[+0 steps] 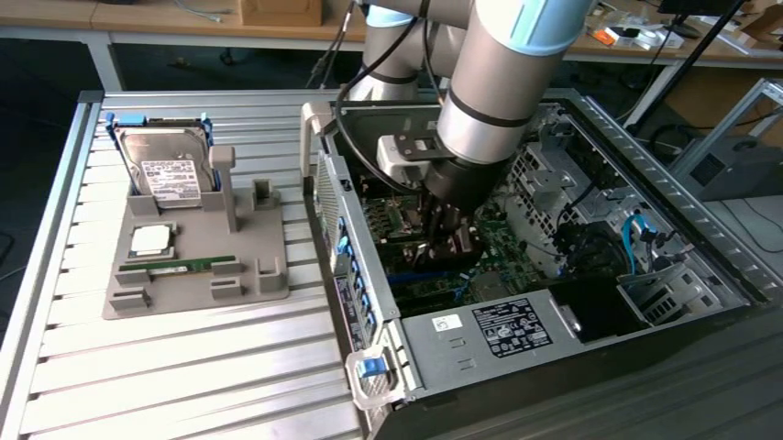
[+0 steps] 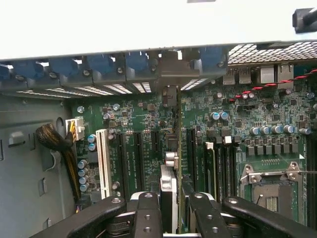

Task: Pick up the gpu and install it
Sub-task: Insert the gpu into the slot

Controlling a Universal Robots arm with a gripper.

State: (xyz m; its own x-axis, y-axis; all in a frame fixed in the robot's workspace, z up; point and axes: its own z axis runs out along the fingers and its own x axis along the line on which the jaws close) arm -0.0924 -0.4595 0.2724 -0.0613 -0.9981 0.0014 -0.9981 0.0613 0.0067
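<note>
Black end effector (image 2: pixel 171 208) clenched on the gpu (image 2: pixel 169 191), card edge-on over the motherboard (image 2: pixel 138 144) slots inside the open computer case (image 1: pixel 367 302), gray tray (image 1: pixel 202 275) with hard drive (image 1: pixel 165 170) alongside on the desk (image 1: pixel 183 376).

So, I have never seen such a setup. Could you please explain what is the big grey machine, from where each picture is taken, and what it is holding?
The grey tube shape is a robot arm. At its end sits a gripper, its "hand". One picture comes from a camera standing off the arm, looking down at the bench. The other comes from a camera on the robot's wrist, looking past the gripper into an open computer case.

The gripper is closed on the gpu, a thin card seen edge-on, held above the slots of the green motherboard.

On the slatted table, at the exterior view's left, a grey holder tray carries a hard drive, a square processor chip and a narrow memory stick.
</note>
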